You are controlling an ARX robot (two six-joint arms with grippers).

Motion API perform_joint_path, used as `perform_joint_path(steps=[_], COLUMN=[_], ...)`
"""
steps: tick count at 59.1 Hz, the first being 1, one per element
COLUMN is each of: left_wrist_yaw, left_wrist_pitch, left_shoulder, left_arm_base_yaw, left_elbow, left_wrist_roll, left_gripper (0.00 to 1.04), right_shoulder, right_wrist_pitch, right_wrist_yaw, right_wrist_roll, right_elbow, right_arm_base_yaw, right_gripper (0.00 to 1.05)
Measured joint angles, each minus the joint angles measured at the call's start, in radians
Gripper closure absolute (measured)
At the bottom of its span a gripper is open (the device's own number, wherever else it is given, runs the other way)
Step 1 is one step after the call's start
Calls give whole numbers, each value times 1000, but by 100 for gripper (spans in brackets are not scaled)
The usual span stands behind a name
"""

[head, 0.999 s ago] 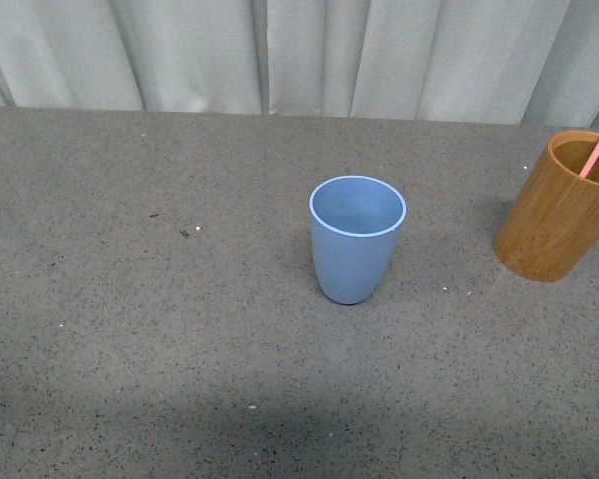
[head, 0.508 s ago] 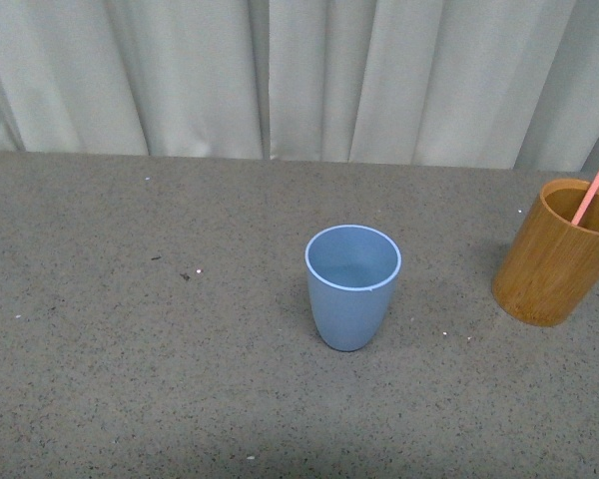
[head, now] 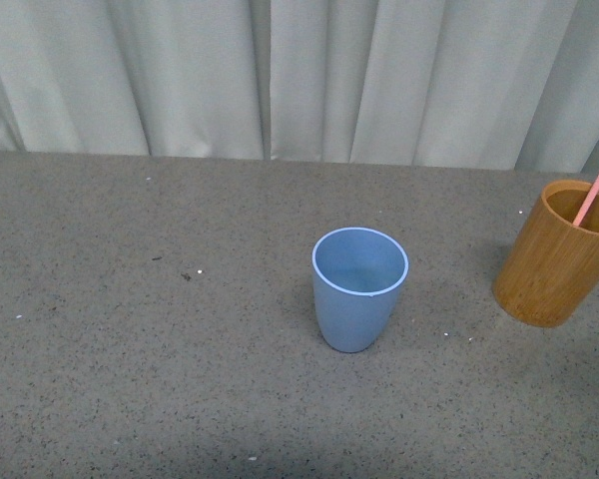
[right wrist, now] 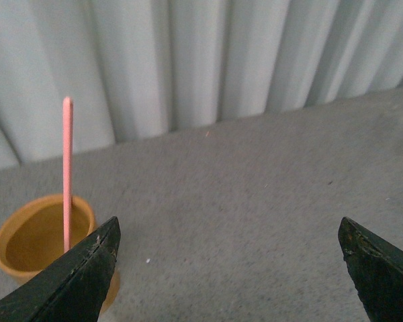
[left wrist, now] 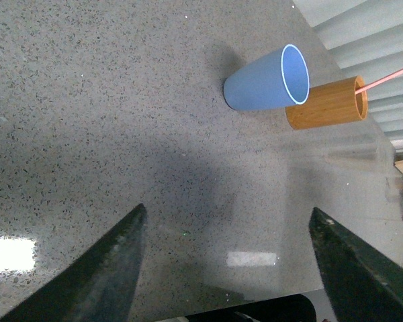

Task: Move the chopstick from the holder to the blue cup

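The chopstick (head: 596,188) stands tip up, leaning a little, in the holder (head: 554,264) at the right edge of the worktop (head: 130,349), close in front of the right gripper (right wrist: 228,228), whose fingers (right wrist: 87,268) are spread wide and hold nothing, while the left gripper (left wrist: 228,211), also spread, is farther away.

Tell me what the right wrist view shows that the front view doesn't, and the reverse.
Only the right wrist view shows the right gripper, jaws wide apart and empty, and the top end of the chopstick. Only the front view shows the blue cup, upright and standing apart from the holder; there the chopstick runs out of frame. Both show the chopstick standing in the holder, the grey table and the curtain.
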Motion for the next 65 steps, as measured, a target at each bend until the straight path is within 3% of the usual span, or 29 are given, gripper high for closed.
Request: perform_joint_path(steps=[7,16,18,21,23,26,32,49,65], left_wrist_yaw=[0,0,-39,-336,-456,-546,-601,-596,-596], left_wrist_pitch=[0,0,27,284,402,495,528,528,528], left_shoulder=[1,1,-21,-179,-280,-339,-371,-370,-370], left_arm_base_yaw=[0,0,-15,-108,-148,-167,-169,-173,-173], left_elbow=[0,0,-10,-132,-184,-190,-192,-192,-192], left_wrist_roll=[-8,-9,8,145,249,340,421,475,484], left_gripper=[5,7,8,21,28,37,53,101,54], right_shoulder=[230,311,315,316,322,331,347,448,544], right_wrist_pitch=[-69,-122,-127,-140,-147,-151,-156,-154,-117], right_wrist_yaw=[-72,-69,-61,-63,-66,-67,-82,-138,-194], right_wrist_roll=[13,16,12,5,3,-1,-2,45,100], right_elbow=[132,267,289,325,340,346,352,414,483], right_arm_base_yaw=[-9,-9,-6,6,11,14,16,14,49], right_gripper=[9,9,9,9,9,9,9,9,9])
